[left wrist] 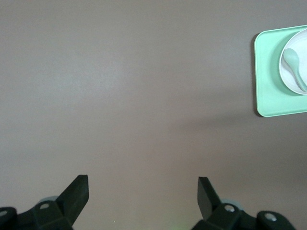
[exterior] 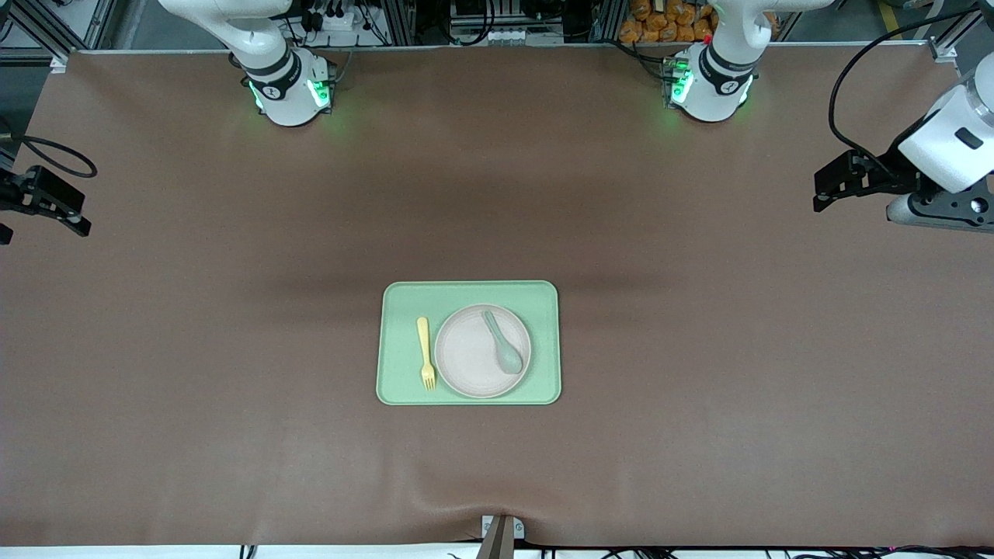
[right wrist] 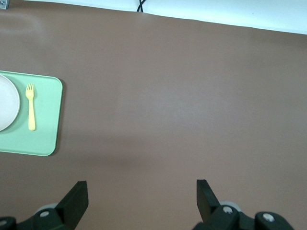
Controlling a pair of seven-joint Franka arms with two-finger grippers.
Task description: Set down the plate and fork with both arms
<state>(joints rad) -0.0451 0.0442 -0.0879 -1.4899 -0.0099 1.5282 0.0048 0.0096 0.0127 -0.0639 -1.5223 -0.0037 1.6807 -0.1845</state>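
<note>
Plate (exterior: 481, 351) and fork (exterior: 425, 353) are lying side by side on tray (exterior: 468, 291), spoon (exterior: 503, 341) resting on the plate; left gripper (left wrist: 142, 191) and right gripper (right wrist: 141, 191) are hanging spread wide, holding nothing, over bare table (exterior: 194, 310) at their own ends, both arms waiting.

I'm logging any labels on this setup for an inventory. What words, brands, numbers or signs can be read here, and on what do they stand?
None can be read.
The tray, plate, fork and spoon: no print shows.
Dark marks on the arm bases: too small to read.
The left gripper and right gripper, both open over bare table: no markings.
</note>
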